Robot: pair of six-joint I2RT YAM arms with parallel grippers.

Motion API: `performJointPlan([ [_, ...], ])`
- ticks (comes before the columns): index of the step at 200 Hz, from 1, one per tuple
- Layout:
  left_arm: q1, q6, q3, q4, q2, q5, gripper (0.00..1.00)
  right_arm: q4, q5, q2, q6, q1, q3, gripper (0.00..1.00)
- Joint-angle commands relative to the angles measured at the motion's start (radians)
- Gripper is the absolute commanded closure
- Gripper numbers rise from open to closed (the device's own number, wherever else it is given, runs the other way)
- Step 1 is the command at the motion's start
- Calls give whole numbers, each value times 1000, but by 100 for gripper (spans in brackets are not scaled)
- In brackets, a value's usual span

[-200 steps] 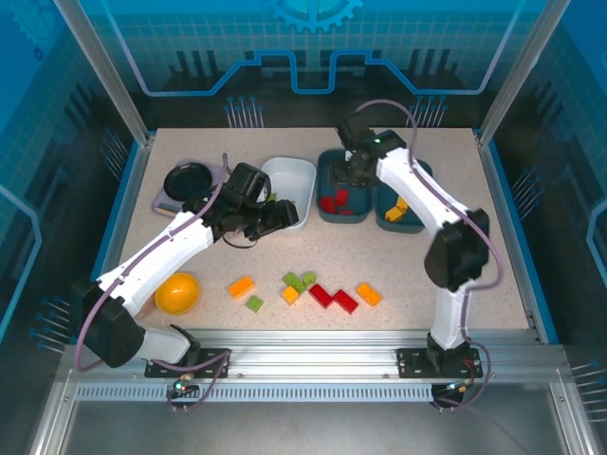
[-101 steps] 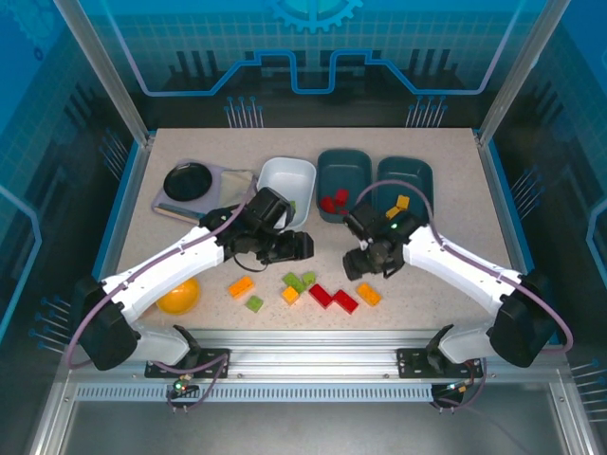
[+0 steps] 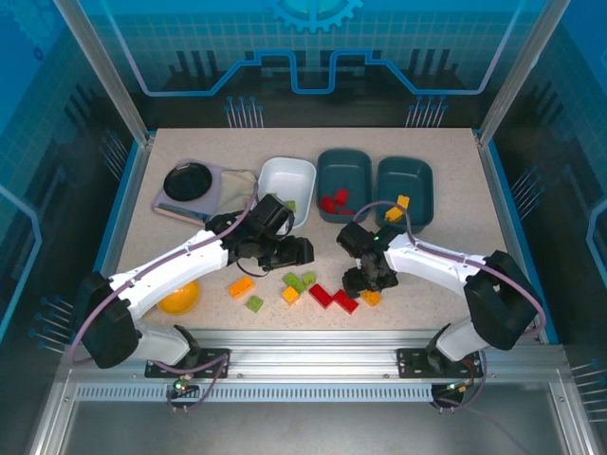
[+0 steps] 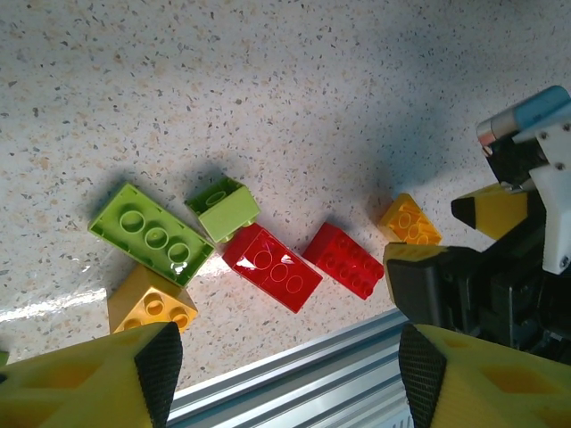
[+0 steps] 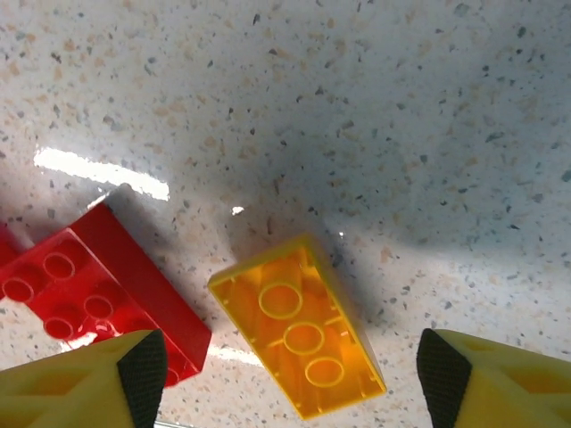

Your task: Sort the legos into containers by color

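Both arms have swung back from the trays to the loose legos (image 3: 332, 297) at the near side of the bench (image 3: 465, 190). Right jaws stand open and empty, an orange brick (image 5: 299, 339) lying flat between them and a red brick (image 5: 98, 285) just beside one of them. Left jaws, also open with nothing held, hang over a lime green brick (image 4: 152, 234) and two red bricks (image 4: 272, 267), with the white tray (image 3: 287, 178) and teal trays (image 3: 343, 180) lying beyond both.
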Motion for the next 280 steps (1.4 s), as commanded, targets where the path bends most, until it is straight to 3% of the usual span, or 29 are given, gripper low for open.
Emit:
performJointPlan([
  [1, -10, -18, 3, 2, -23, -17, 31, 26, -3, 23, 3, -33, -15, 28],
  [31, -14, -27, -2, 3, -33, -23, 30, 41, -33, 72, -17, -63, -8, 35],
  [82, -16, -28, -3, 4, -33, -26, 31, 42, -22, 83, -6, -65, -14, 34],
  [105, -16, -29, -1, 6, -30, -26, 31, 39, -27, 88, 6, -72, -21, 38],
  [133, -16, -28, 3, 4, -25, -28, 31, 18, -29, 46, 13, -67, -21, 29],
  [176, -17, -31, 5, 9, -23, -29, 31, -26, -39, 3, 29, -65, -63, 29],
  [225, -18, -33, 8, 30, -14, -12, 31, -20, -40, -18, 53, -68, -122, 35],
  [280, -16, -29, 23, 35, 5, -6, 31, 19, -19, 41, 45, -73, -87, 60],
])
